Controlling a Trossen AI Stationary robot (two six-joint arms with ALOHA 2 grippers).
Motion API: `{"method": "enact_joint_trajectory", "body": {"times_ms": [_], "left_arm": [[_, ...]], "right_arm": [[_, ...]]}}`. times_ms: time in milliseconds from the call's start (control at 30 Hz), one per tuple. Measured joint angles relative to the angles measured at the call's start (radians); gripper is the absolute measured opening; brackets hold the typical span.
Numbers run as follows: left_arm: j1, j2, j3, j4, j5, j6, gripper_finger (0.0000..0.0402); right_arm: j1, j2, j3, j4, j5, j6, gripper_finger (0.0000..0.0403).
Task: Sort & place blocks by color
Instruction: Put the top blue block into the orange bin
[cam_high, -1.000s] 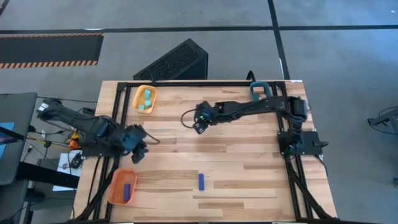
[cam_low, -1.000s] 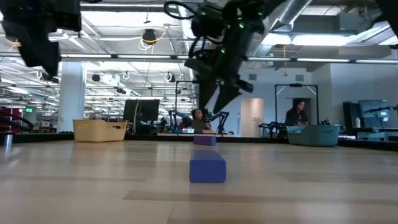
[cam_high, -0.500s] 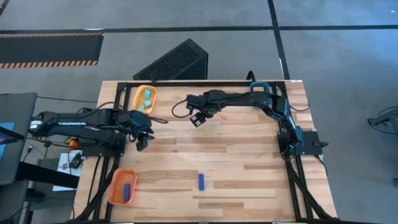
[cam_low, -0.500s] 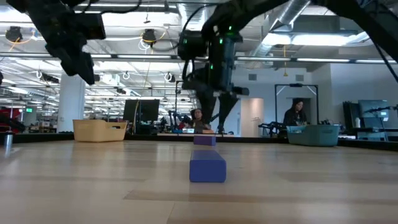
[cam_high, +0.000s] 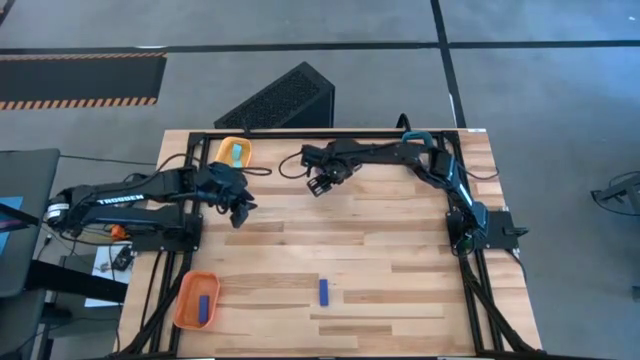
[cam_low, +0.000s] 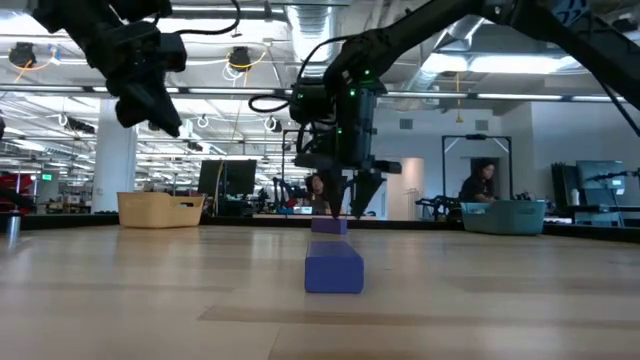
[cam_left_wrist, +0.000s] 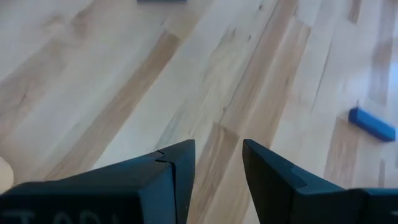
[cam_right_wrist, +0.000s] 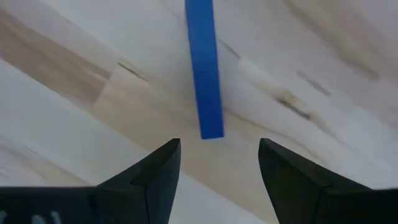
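Observation:
A dark blue bar (cam_right_wrist: 204, 68) lies flat on the wood under my right gripper (cam_right_wrist: 217, 155), and shows as the farther block (cam_low: 328, 226) in the low view. That gripper (cam_high: 318, 188) hangs open just above it, fingers pointing down, and hides it from above. A second blue bar (cam_high: 324, 291) lies alone near the table's near edge. My left gripper (cam_high: 240, 212) is open and raised over bare wood beside the yellow-orange tray (cam_high: 245, 148), which holds cyan blocks (cam_high: 236, 155). The orange tray (cam_high: 185, 305) holds another blue bar (cam_high: 203, 308). No tan pieces show.
A black perforated box (cam_high: 280, 100) sits beyond the far edge. Black frame rails (cam_high: 190, 200) run along the table's left, right and far sides. The left arm lies across part of the yellow-orange tray. People (cam_low: 480, 185) stand in the room far behind the table.
My right gripper has moved toward the far edge, turned its fingers straight down and come down close over the farther blue bar. My left gripper has swung from the left side toward the far edge and slightly right, ending beside the yellow-orange tray. No block has moved.

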Motion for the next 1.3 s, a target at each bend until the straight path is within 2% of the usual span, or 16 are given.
{"method": "enact_joint_trajectory", "body": {"times_ms": [100, 367, 633, 833, 1067, 1300], "left_arm": [[0.032, 0.027, 0.002, 0.060, 0.012, 0.019, 0.0119], [0.141, 0.124, 0.001, 0.156, 0.124, 0.050, 0.0119], [0.211, 0.169, 0.003, 0.220, 0.174, 0.054, 0.0119], [0.249, 0.169, 0.020, 0.225, 0.175, 0.066, 0.0119], [0.267, 0.168, 0.023, 0.225, 0.182, 0.066, 0.0119], [0.267, 0.168, 0.023, 0.222, 0.179, 0.066, 0.0119]], "right_arm": [[-0.016, 0.002, -0.001, -0.006, -0.017, -0.025, 0.0240], [-0.058, 0.001, -0.001, 0.000, -0.060, -0.156, 0.0237], [-0.072, 0.004, -0.001, 0.027, -0.077, -0.167, 0.0201], [-0.084, 0.026, 0.005, 0.034, -0.106, -0.168, 0.0173], [-0.083, 0.028, 0.003, 0.036, -0.113, -0.177, 0.0113], [-0.076, 0.030, 0.002, 0.031, -0.111, -0.186, 0.0013]]}}
